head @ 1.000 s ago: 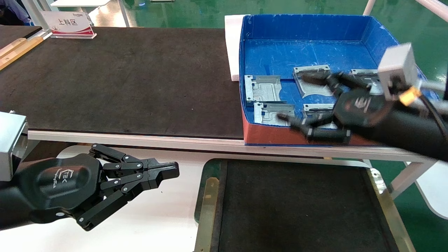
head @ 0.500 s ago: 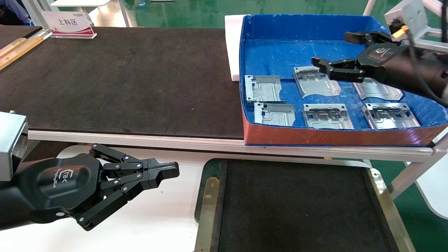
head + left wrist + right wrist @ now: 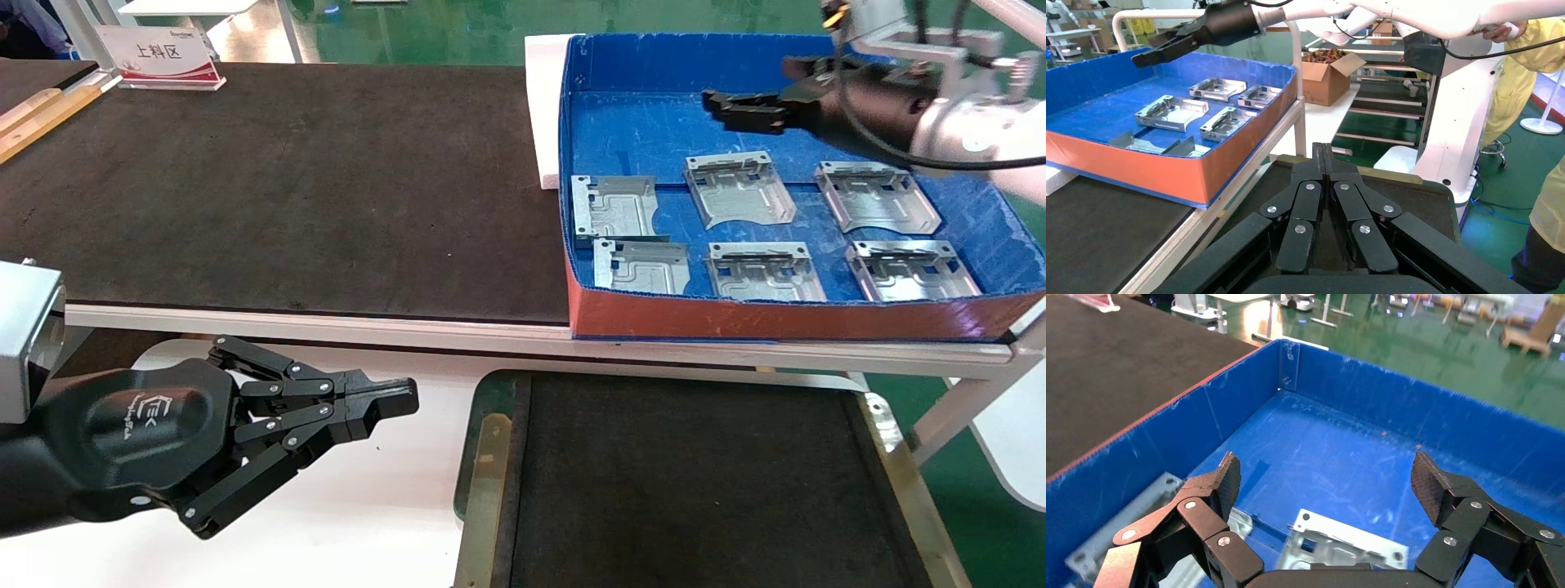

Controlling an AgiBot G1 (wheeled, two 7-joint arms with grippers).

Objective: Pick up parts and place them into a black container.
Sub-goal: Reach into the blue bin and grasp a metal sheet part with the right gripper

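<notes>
right gripper [image 3: 748, 102] hangs over the far side of the blue box [image 3: 719, 61], fingers spread wide, holding nothing. six parts [image 3: 739, 189] lie flat on the box floor toward its near red wall. black container [image 3: 490, 457] sits at the near edge, no parts in it. left gripper [image 3: 400, 402] parked beside its left rim, fingers pressed together.

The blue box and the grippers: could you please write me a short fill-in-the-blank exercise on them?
1. The number of parts lying in the blue box is ____.
2. The right gripper, above the box's far side, has its fingers ____.
3. The left gripper, parked beside the black container, has its fingers ____.
4. The number of parts on the black container's floor is ____.

Missing words: six; open; shut; zero
</notes>
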